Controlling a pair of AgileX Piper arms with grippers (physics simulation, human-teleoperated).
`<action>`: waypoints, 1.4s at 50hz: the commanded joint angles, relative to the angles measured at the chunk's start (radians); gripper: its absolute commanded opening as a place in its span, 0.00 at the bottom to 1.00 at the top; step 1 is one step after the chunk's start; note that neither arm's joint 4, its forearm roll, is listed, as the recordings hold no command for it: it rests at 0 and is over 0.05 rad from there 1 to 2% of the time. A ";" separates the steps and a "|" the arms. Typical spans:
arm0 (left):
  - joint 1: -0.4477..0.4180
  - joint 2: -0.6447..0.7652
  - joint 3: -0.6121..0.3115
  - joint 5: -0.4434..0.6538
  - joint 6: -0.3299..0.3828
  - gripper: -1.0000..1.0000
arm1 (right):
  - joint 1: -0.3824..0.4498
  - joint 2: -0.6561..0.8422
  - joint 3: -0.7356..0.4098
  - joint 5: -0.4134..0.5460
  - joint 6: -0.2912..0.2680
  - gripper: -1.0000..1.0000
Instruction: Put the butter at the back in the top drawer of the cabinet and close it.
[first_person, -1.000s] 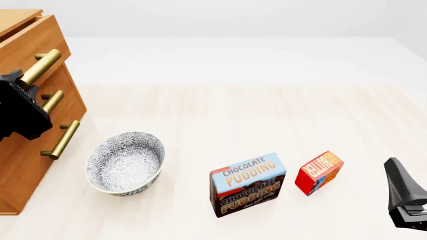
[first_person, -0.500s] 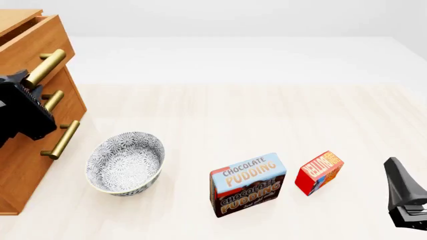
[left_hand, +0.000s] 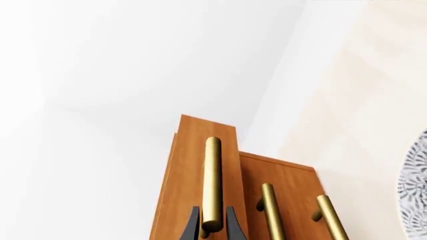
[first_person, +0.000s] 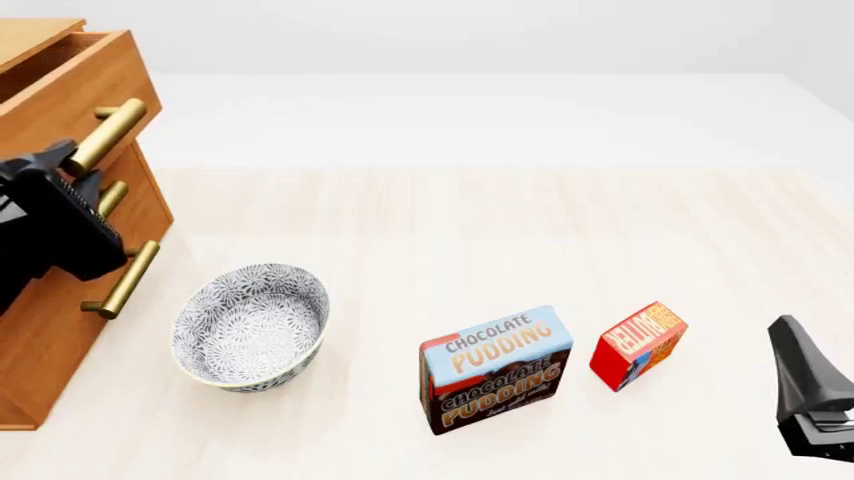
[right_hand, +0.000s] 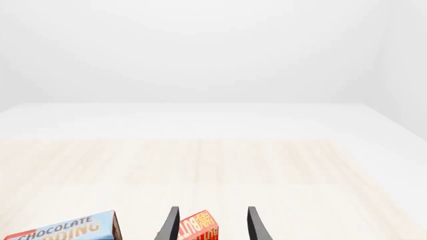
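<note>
While the left pincer (left_hand: 212, 226) grips the brass handle (first_person: 107, 135) of the top drawer (first_person: 74, 85), the drawer sticks out from the cabinet (first_person: 54, 330) farther than a second ago; I cannot see inside it. The patterned bowl (first_person: 251, 325) holds nothing. The butter (first_person: 638, 344) stands on the desk (first_person: 534, 230) just beside the chocolate pudding box (first_person: 495, 368). The right pincer (right_hand: 211, 225) is open to the right of the butter, holding nothing. Behind the boxes the desk has lots of room.
</note>
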 joint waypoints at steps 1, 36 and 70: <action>-0.071 0.030 0.037 0.017 0.005 0.00 | 0.000 -0.005 0.000 0.006 0.000 1.00; -0.154 0.105 0.019 -0.035 0.018 0.00 | 0.000 -0.006 0.000 0.006 0.000 1.00; -0.154 0.105 0.019 -0.035 0.018 0.00 | 0.000 -0.006 0.000 0.006 0.000 1.00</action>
